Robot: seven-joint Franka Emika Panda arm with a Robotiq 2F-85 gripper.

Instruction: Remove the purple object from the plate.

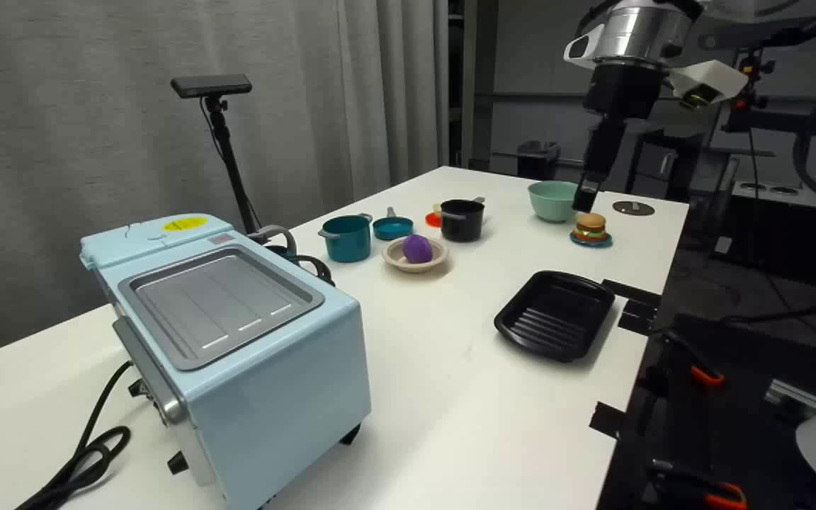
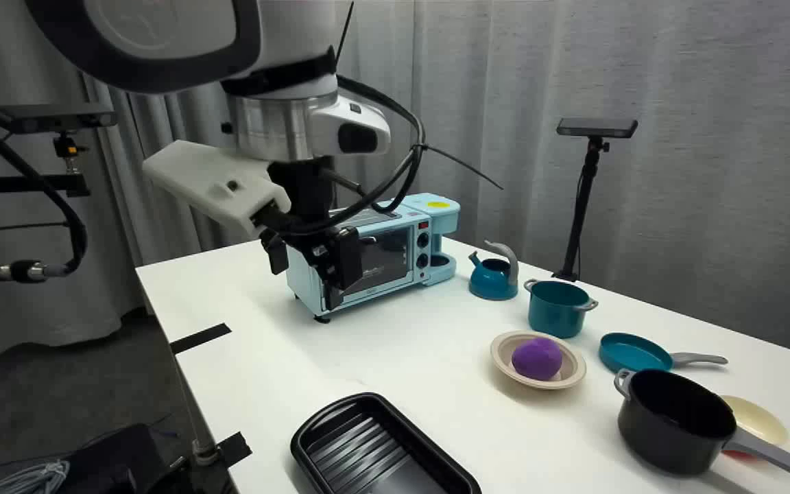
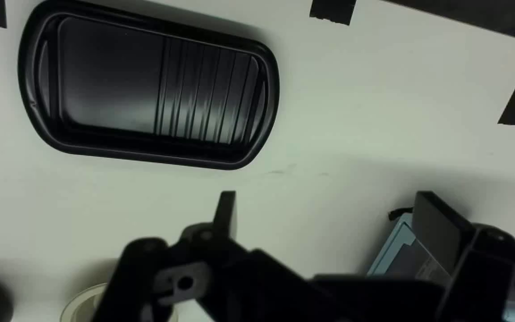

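Rounded purple lump (image 2: pixel 537 358) in shallow cream plate (image 2: pixel 503 357), glossy ridged black tray (image 2: pixel 374 453) nearer and left in an exterior view, fingers (image 3: pixel 436 228) apart above white counter (image 2: pixel 402 357)

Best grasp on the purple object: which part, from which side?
I'd come straight down from above and close on opposite flanks of the purple object, around its widest part. It's rounded, so a higher pinch could slip off. The raised rim of the plate rings it, likely crowding a low sideways approach, while the object's top is uncovered. The gripper is open.
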